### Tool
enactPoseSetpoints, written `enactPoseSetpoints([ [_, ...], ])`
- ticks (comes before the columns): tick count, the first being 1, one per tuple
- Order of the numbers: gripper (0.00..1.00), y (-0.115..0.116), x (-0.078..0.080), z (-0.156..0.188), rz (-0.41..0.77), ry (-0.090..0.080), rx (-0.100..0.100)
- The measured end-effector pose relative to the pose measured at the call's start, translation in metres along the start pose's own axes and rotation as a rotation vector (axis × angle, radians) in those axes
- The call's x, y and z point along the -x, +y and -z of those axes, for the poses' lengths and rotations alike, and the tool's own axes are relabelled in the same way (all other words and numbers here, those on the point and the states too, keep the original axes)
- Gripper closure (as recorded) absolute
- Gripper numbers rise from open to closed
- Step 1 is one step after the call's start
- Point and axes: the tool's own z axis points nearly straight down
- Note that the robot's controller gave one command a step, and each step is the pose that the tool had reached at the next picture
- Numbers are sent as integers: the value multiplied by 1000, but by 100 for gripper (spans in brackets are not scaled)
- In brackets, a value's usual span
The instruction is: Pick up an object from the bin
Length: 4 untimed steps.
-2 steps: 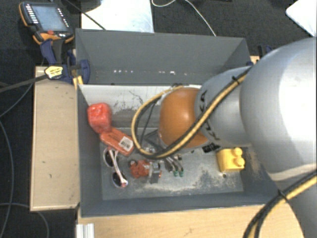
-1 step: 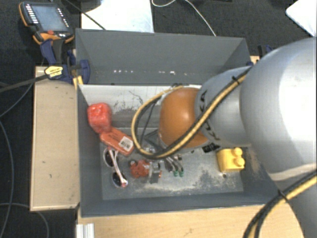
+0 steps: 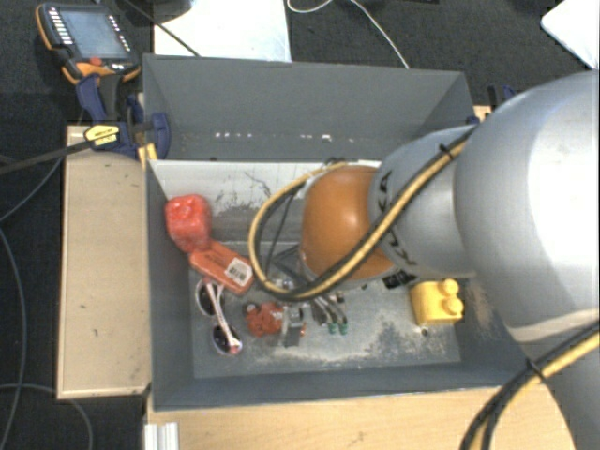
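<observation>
Bin (image 3: 173,289) is grey sheet metal, floor scuffed and scratched, worn pale in the middle. Arm (image 3: 525,204) comes in from the right of the frame, a fat smooth silver tube angled down to a glossy orange cover (image 3: 337,218) at the wrist. A yellow-and-black cable (image 3: 272,204) loops round the cover's left side. Gripper (image 3: 309,315) is low over the floor at lower centre. The cover and cable hide most of it, so can't tell how wide it's open or whether it has anything. Nearest thing is a small red piece (image 3: 262,319), irregular shape, just left of the gripper at lower centre-left. Can't tell if they touch. Left of that are sunglasses (image 3: 217,317) with a pale frame and dark lenses. Above them, a flat orange box (image 3: 216,265) lies tilted, with a white label (image 3: 238,272) whose print is too small to read. Rounded red lump (image 3: 187,218) at upper left, touching the box's top end. Yellow brick (image 3: 437,301) with studs on top, blocky plastic, sits right of centre, well apart from the gripper.
</observation>
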Motion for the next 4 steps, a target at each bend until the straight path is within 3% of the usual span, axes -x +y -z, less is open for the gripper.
enactPoseSetpoints([
  [2, 100, 0, 0, 0, 0, 0, 0],
  [3, 100, -2, -6, 92, -22, 3, 0],
  [4, 100, 2, 2, 17, -5, -7, 2],
])
